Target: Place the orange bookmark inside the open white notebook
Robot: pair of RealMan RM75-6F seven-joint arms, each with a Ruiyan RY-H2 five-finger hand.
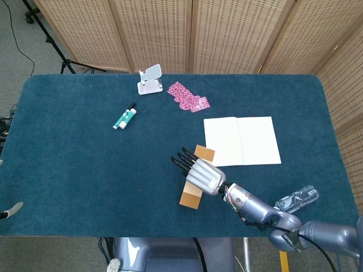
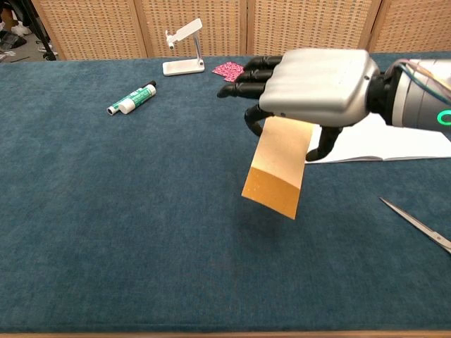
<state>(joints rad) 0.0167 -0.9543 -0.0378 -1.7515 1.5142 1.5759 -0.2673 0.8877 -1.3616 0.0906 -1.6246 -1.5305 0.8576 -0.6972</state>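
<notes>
My right hand (image 1: 199,173) (image 2: 310,81) holds the orange bookmark (image 1: 191,194) (image 2: 277,165) from above, lifted off the blue table. The card hangs under the palm with its darker end tilted down toward me. The open white notebook (image 1: 242,140) (image 2: 394,138) lies flat to the right of the hand; in the chest view the hand covers much of it. The tip of my left hand is visible at the left edge of the head view.
Scissors (image 2: 421,226) lie at the front right and a plastic water bottle (image 1: 296,199) lies near the table's right front edge. A green marker (image 1: 124,117) (image 2: 131,98), a white phone stand (image 1: 150,80) (image 2: 184,47) and pink patterned cards (image 1: 188,97) (image 2: 231,69) sit toward the back.
</notes>
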